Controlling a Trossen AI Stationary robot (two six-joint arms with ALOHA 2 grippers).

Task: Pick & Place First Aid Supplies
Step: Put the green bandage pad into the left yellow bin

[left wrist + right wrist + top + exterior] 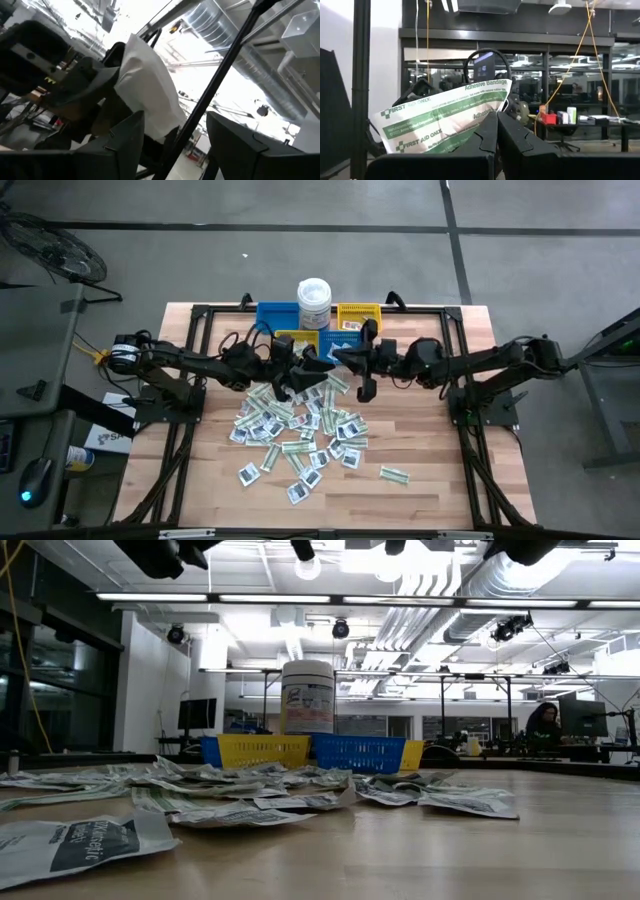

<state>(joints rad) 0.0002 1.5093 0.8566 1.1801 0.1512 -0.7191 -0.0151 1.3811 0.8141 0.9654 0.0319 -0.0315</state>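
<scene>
The right gripper (496,131), clenched on an adhesive bandage packet (445,122), hangs above the table near the blue bin (277,316) and yellow bin (358,317). The left gripper (175,145) is spread, grasping nothing. Remaining packets (300,430) litter the table's middle. Best practice: center the strip over 1 bin before letting go, staying clear of the white tub (314,304).

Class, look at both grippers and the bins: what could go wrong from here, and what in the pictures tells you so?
1. The right gripper pinches the adhesive bandage packet only by one edge; most hangs free, so it may slip out.
2. Both grippers sit close together above the pile of packets, so the arms might bump.
3. The white tub stands by the blue bin and yellow bin; a careless drop could knock it.
</scene>
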